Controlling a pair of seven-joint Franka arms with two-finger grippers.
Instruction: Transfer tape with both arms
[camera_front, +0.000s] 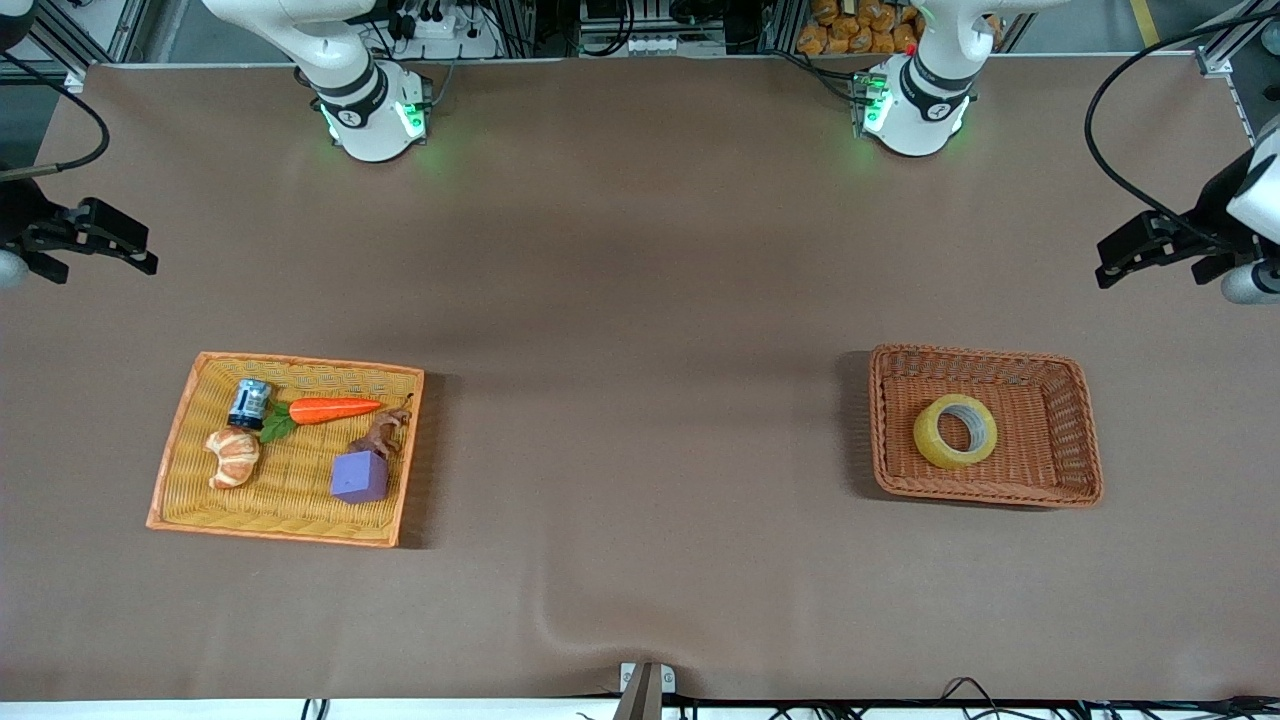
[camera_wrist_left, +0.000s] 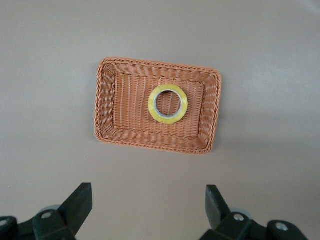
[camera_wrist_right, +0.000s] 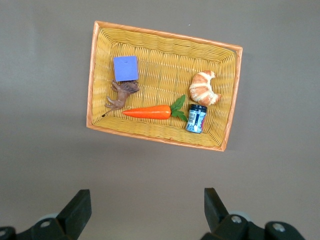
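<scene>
Lying flat inside the brown wicker basket (camera_front: 1085, 420), the tape (camera_front: 955, 431) sits clear of its walls, toward the left arm's end of the table (camera_front: 640, 300). Both arms wait at the table's ends: the left gripper (camera_wrist_left: 147, 210) and right gripper (camera_wrist_right: 145, 210) hang spread wide, holding nothing. Bare tabletop separates this basket from the yellow tray (camera_front: 175, 450) carrying a carrot (camera_front: 335, 410), croissant (camera_front: 234, 457) and purple cube (camera_front: 359, 477).
</scene>
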